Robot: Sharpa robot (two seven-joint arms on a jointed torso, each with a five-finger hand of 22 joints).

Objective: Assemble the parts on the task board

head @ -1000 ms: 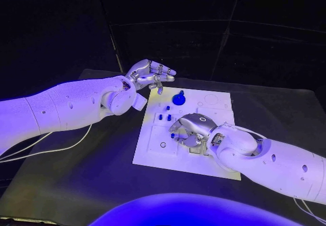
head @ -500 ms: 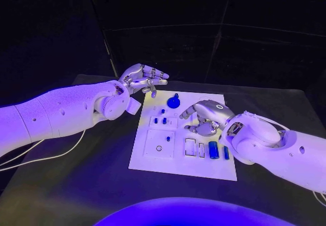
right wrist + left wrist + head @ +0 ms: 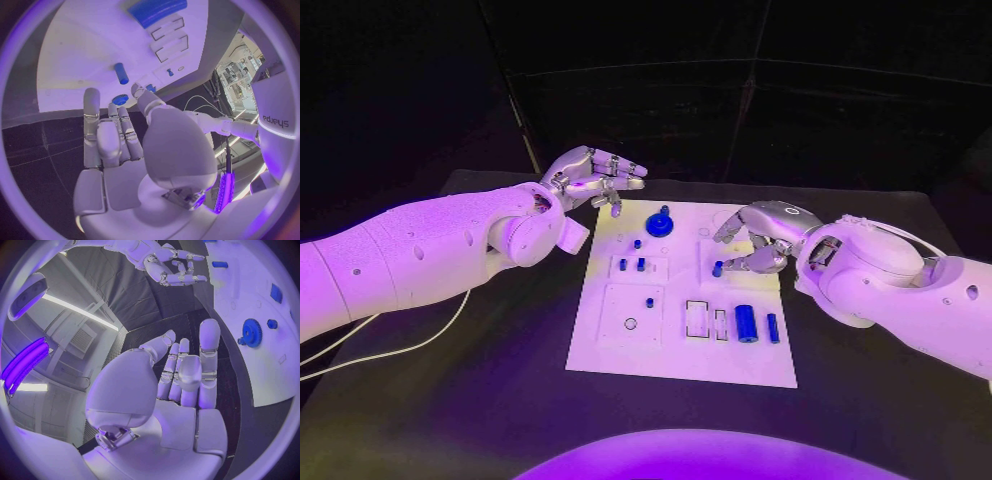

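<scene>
The white task board (image 3: pixel 625 345) lies in the middle of the table. A blue gear (image 3: pixel 659 224) stands near its far edge, with small blue pegs (image 3: pixel 632 263) just below it. A blue cylinder (image 3: pixel 747 323) lies in a slot at the near right. My right hand (image 3: pixel 764 235) hovers over the board's right side, holding nothing, with its fingertips just above a short blue peg (image 3: pixel 718 268). My left hand (image 3: pixel 593 178) hangs off the board's far left corner, close to the gear (image 3: pixel 251 332), and is empty too. The right wrist view shows the peg (image 3: pixel 121 73) lying clear of the fingers (image 3: pixel 92 112).
Empty rectangular slots (image 3: pixel 698 318) sit left of the cylinder, and a round hole (image 3: pixel 630 323) marks the near-left block. A white cable (image 3: pixel 387 345) trails over the black table (image 3: pixel 488 400) under my left arm. Dark panels stand behind the table.
My right hand has moved from the board's near middle toward the far right, uncovering the slots and the blue cylinder. The left hand has stayed by the far left corner.
</scene>
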